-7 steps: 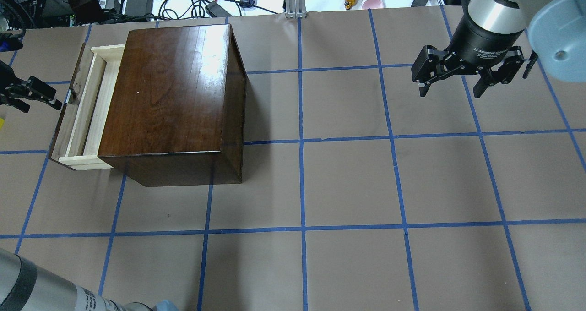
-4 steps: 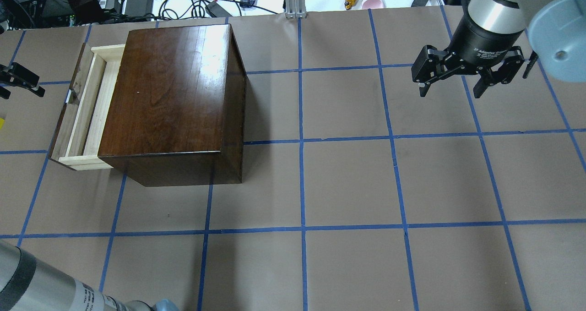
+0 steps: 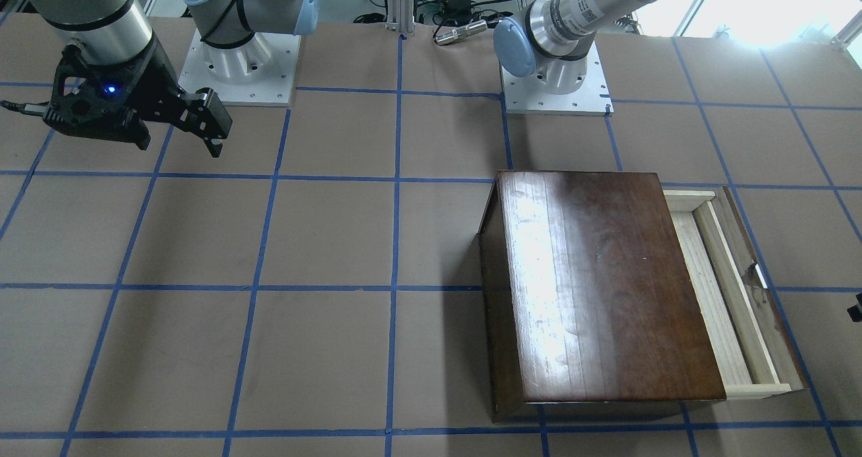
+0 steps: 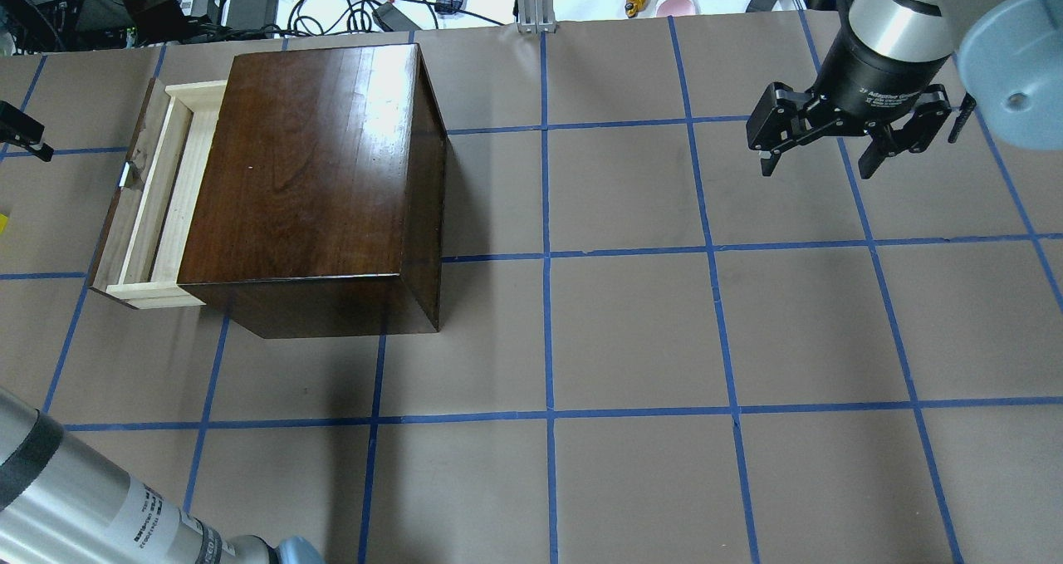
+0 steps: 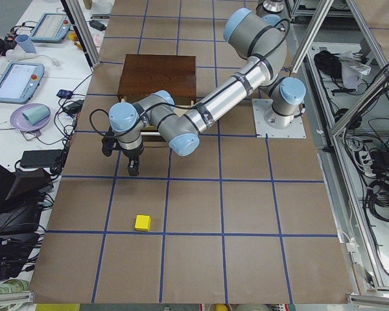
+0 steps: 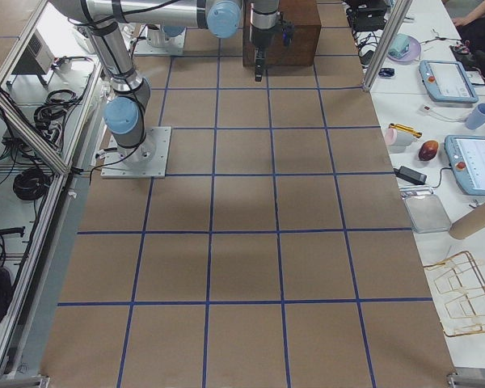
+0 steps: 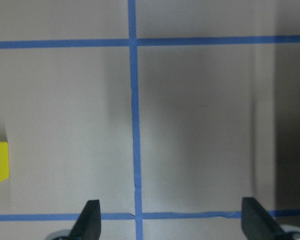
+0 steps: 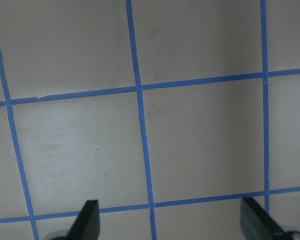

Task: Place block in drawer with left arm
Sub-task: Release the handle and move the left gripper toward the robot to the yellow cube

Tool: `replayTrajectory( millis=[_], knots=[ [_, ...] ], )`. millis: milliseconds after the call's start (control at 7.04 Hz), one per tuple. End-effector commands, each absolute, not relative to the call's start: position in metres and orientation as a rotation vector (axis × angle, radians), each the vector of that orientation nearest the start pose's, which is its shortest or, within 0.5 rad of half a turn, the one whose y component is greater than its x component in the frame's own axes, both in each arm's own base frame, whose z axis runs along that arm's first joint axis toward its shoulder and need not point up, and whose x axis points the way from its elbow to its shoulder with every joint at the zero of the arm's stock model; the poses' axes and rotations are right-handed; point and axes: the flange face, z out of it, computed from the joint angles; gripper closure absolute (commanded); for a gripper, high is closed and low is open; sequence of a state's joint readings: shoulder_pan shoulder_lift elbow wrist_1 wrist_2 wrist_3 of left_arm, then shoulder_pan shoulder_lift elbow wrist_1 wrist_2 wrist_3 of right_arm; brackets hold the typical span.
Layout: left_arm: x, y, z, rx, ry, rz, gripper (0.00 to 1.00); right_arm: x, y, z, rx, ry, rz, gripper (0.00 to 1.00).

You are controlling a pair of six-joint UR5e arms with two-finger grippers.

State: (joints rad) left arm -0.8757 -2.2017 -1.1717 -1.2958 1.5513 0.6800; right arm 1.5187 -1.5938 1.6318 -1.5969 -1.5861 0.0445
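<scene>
The block (image 5: 142,223) lies flat on the desk (image 4: 631,323), alone, well apart from the drawer (image 4: 139,215). In the left exterior view it sits at about 6 o'clock from the left end effector (image 7: 172,222), with a full grid square of bare paper between them. In the left wrist view only part of the block shows, at the 9 o'clock edge of the frame.

The left end effector hangs above the desk with its fingers spread wide and nothing between them. It points down at a blue tape line, not at the block.

The drawer is pulled out on the 9 o'clock side of the dark wooden cabinet (image 4: 307,165) in the overhead view. The visible part of its pale tray holds nothing.

Task status, as judged:
- Done: the drawer stands open and ready to receive.
- Left: centre the left end effector over the block, descend, grasp, lift, carry to the drawer, release.
- Progress: early; no grasp has been made.

The right end effector (image 4: 818,161) hovers at about 2 o'clock in the overhead view, far from the cabinet, fingers wide and empty.

Count: one block, one drawer, one cabinet, two arms, two end effectors.
</scene>
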Motion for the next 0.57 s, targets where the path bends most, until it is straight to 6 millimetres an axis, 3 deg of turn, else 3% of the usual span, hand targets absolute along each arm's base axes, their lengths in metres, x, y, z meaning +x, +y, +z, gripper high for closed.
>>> replayTrajectory(
  millis=[0, 142, 426],
  knots=[
    [0.41, -0.657, 0.303, -0.022, 3.095, -0.038, 0.0, 0.106, -0.487, 0.472, 0.152, 3.155, 0.017, 0.0],
    [0.432, -0.655, 0.298, 0.027, 3.09, -0.042, 0.0, 0.106, -0.487, 0.472, 0.152, 3.155, 0.017, 0.0],
    [0.458, -0.651, 0.294, 0.086, 3.08, -0.05, 0.0, 0.107, -0.487, 0.472, 0.152, 3.153, 0.017, 0.0]
  ],
)
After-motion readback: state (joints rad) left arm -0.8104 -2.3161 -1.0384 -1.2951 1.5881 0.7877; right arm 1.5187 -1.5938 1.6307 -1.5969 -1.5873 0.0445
